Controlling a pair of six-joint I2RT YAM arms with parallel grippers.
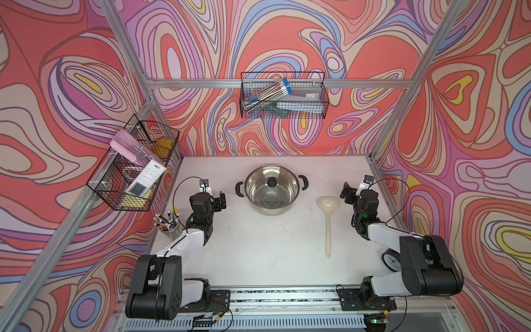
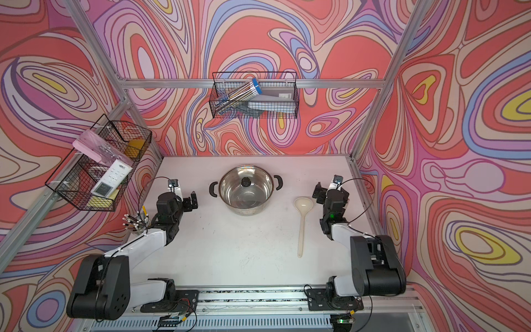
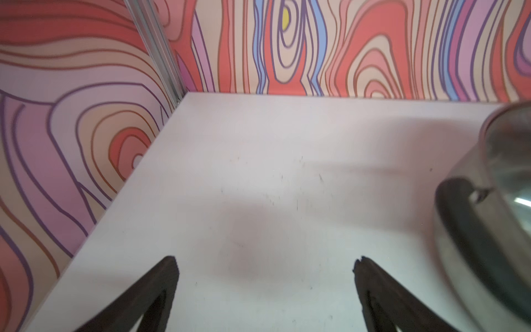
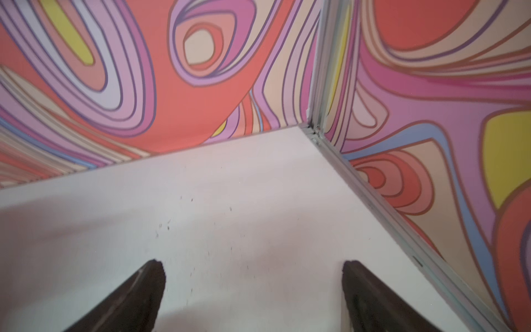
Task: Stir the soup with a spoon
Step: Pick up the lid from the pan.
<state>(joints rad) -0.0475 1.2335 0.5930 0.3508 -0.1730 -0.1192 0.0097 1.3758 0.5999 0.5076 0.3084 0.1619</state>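
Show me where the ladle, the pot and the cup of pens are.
ladle (image 1: 327, 230): in a top view, on the middle of its handle.
pot (image 1: 268, 211): in a top view, on its near outer wall.
cup of pens (image 1: 169, 230): in a top view, on the cup's body.

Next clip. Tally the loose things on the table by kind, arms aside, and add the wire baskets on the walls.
Pot with lid on: 1
Spoon: 1
Pen cup: 1
Clock, partly hidden: 1
Wire baskets, back wall and left wall: 2
Total: 6
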